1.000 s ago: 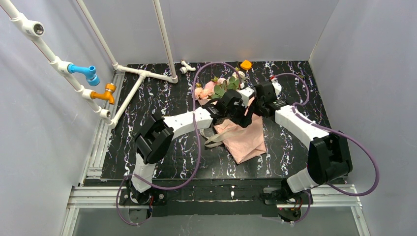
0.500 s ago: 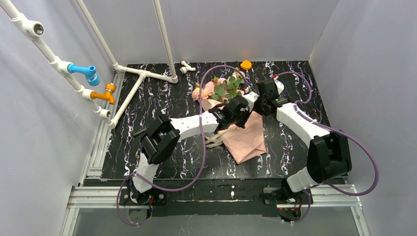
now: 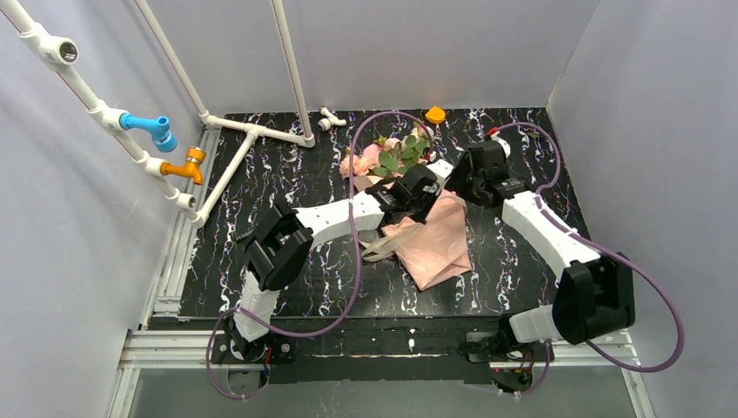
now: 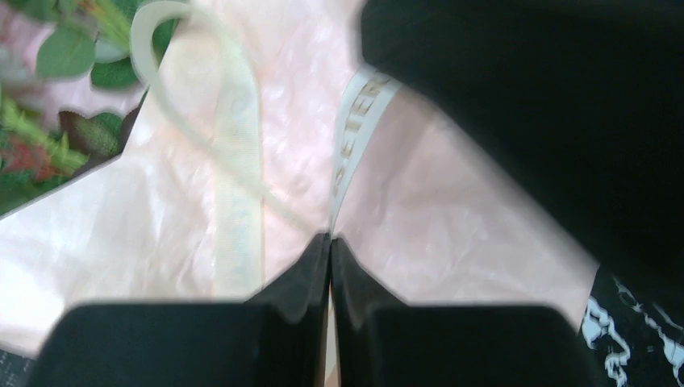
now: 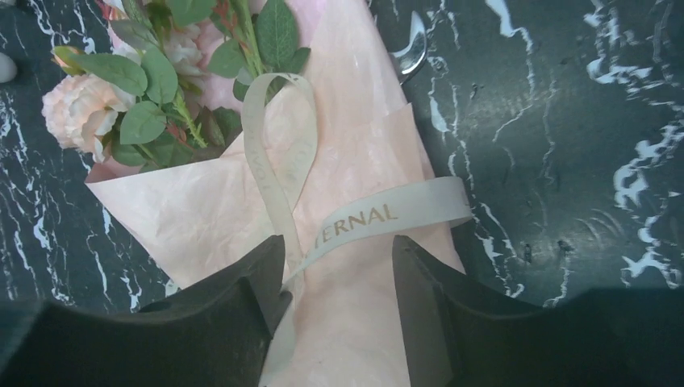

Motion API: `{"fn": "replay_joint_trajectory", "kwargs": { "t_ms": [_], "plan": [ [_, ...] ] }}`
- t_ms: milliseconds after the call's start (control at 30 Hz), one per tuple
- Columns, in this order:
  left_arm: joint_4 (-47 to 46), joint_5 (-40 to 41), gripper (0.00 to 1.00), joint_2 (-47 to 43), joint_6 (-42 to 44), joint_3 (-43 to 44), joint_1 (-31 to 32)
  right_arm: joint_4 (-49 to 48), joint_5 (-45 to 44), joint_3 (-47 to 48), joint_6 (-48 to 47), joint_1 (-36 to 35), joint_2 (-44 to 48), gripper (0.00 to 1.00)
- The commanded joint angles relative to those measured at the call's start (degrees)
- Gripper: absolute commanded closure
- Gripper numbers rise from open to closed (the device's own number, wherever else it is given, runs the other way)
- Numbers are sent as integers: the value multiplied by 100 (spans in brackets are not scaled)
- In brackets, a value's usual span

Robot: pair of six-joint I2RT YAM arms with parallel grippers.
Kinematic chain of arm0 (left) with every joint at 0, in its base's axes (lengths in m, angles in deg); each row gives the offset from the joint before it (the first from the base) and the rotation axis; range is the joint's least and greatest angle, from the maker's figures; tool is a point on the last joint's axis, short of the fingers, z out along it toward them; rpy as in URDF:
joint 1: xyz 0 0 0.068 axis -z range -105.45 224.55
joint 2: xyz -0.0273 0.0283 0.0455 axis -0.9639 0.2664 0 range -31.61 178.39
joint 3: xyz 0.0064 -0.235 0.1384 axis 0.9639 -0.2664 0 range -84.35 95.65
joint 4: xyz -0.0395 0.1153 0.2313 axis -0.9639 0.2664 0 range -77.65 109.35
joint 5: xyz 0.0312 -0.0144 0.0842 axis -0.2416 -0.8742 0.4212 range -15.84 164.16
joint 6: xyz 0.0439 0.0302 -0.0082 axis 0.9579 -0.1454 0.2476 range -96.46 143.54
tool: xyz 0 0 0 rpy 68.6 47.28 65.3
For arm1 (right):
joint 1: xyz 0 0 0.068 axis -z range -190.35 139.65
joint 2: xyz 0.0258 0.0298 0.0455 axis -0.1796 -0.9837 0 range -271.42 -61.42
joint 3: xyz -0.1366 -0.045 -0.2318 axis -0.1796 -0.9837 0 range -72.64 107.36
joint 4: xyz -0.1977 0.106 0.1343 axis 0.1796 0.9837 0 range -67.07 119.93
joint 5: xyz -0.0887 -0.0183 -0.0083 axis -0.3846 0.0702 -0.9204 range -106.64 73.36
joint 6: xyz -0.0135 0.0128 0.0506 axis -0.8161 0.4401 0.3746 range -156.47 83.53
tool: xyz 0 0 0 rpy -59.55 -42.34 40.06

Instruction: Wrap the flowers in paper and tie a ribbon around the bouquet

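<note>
Tying the knot is, I judge, the step in hand. The long flat cream fabric ribbon [image 5: 379, 214] with gold lettering lies looped across the crinkled salmon-pink paper cone [image 5: 202, 218]. That cone holds the pale pink roses [image 5: 77, 105] with round green leaves, blooms toward the far edge of the black marbled table [image 5: 565, 161]. My left gripper [image 4: 330, 239] is fully closed, and 1 lettered strand runs into its tips, pinched as far as I can tell. My right gripper [image 5: 337, 246] stands open, its 2 jaws either side of the other strand, gripping nothing. I'd close the right on that strand near the loop, then draw both ends apart low and slowly, so the thin paper neither tears nor rolls.
</note>
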Motion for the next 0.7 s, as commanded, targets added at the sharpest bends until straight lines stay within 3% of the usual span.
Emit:
{"fn": "replay_joint_trajectory", "kwargs": {
  "t_ms": [0,100,333,433,667],
  "plan": [
    [380,216,100,-310,-44,121,-230,-49,212,-21,-152,-38,585,43],
    [538,217,100,-315,-37,223,-333,-198,592,-334,-61,-38,791,51],
    [673,204,100,-320,-25,283,-557,-1358,1840,-1335,259,-45,982,53],
    [657,133,100,-322,-35,267,-609,-2122,2360,-1678,446,-104,829,50],
    [701,-33,100,-244,-82,313,-697,-2741,2555,-1605,555,-334,82,40]
  ]
}}
